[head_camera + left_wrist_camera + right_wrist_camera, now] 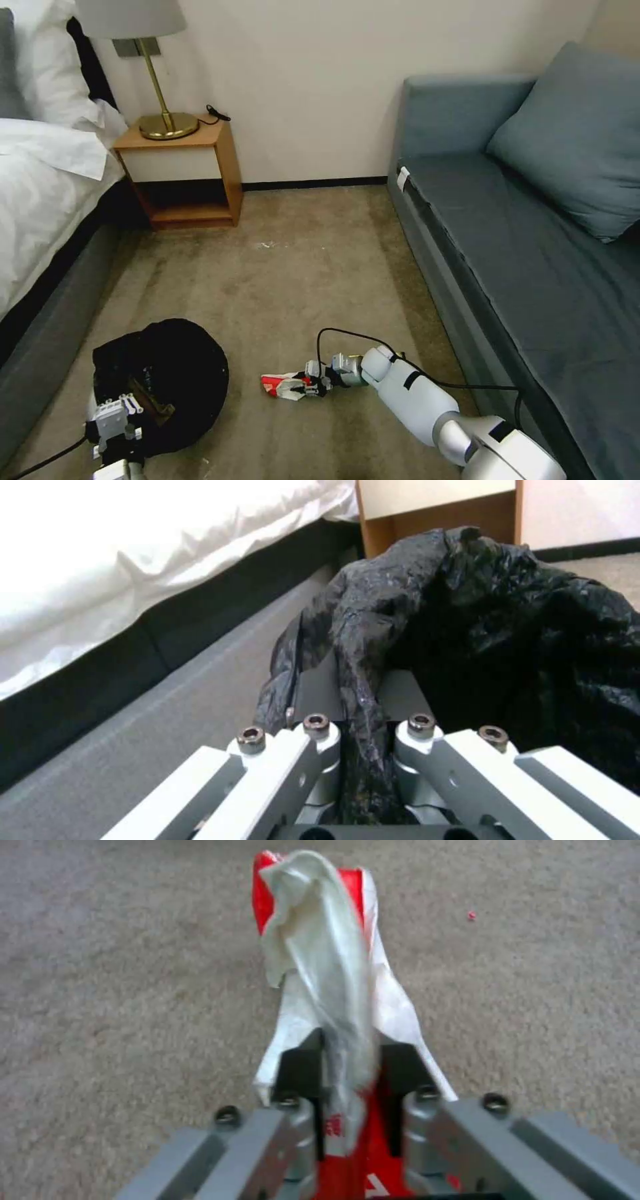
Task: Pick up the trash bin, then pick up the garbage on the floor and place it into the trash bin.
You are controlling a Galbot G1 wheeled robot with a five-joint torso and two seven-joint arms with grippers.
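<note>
Carpet: right end effector (347, 1060) pinches red-and-white wrapper (320, 940); left end effector (360, 695) clamps trash bin (167, 373) liner.

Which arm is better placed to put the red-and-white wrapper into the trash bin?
The right. Its tool is shut on the red-and-white wrapper, beside the trash bin. The left tool is occupied, clamped on the bin's black bag.

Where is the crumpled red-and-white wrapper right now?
In the head view, the red-and-white wrapper lies low over the carpet, pinched in the right tool, right of the black-lined bin.
</note>
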